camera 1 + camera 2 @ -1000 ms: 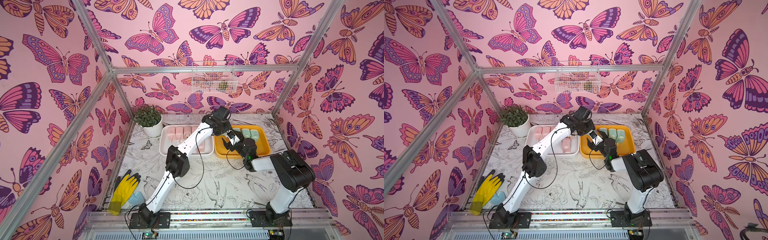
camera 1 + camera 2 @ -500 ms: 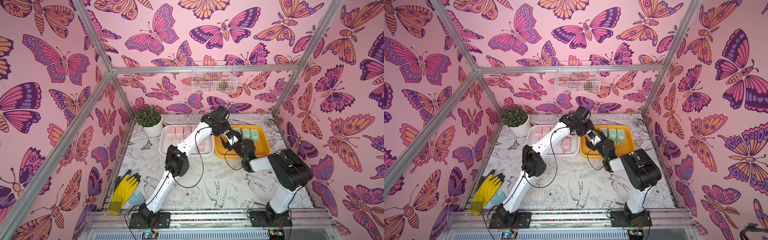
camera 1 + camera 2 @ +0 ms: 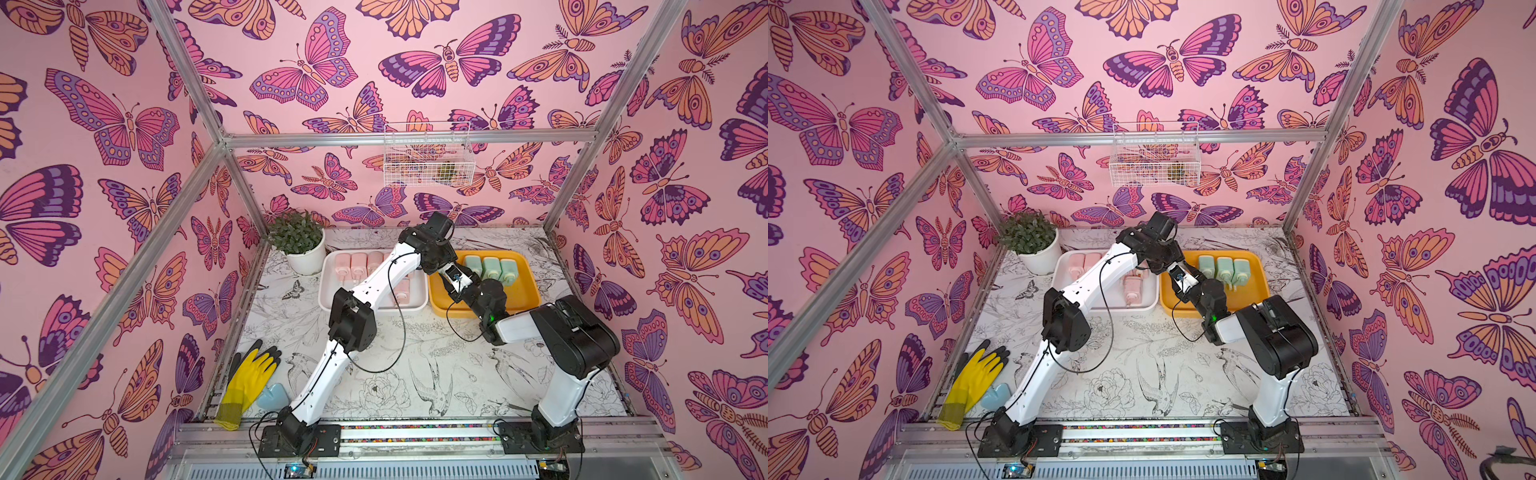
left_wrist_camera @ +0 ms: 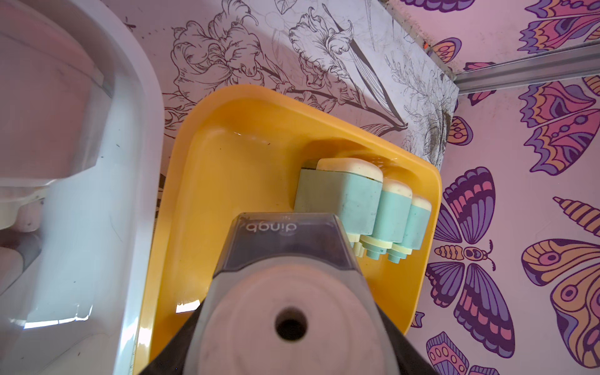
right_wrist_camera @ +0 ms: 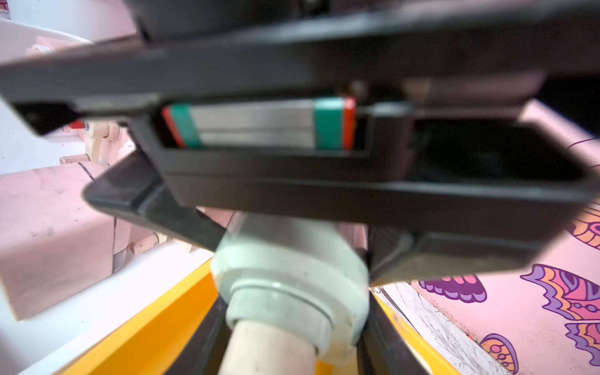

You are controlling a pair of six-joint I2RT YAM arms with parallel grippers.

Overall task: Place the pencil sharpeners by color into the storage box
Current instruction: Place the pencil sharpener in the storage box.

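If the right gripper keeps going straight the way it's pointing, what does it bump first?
Probably the sharpener, whose round end sits between the fingers of the right gripper; the left gripper holding it is just behind.

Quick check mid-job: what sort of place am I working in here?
Probably a staged robot test cell, not a real room: an aluminium frame holds butterfly-print wall panels, and the left arm and right arm are mounted on a front rail.
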